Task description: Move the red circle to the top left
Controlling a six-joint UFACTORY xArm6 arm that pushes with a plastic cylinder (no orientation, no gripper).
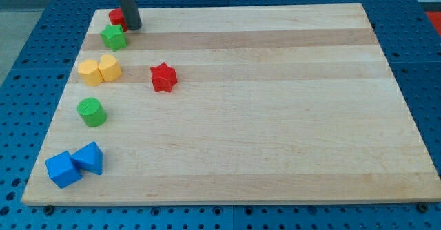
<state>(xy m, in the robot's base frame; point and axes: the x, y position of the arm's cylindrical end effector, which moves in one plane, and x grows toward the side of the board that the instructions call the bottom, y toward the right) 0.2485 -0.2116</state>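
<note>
Where the pale wooden desk (275,120) meets its top left corner, my tip (133,27) touches the red circle (116,16). Blue pegboard (27,65) surrounds it; no claw exists.

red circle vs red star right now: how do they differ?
Shape: the red circle looks round; the red star has points. Place: the red circle sits at the board's top-left corner; the red star lies lower, further toward the view's right. Contact: my tip is against the red circle's right side, partly hiding it; the red star stands alone. Both are red.
</note>
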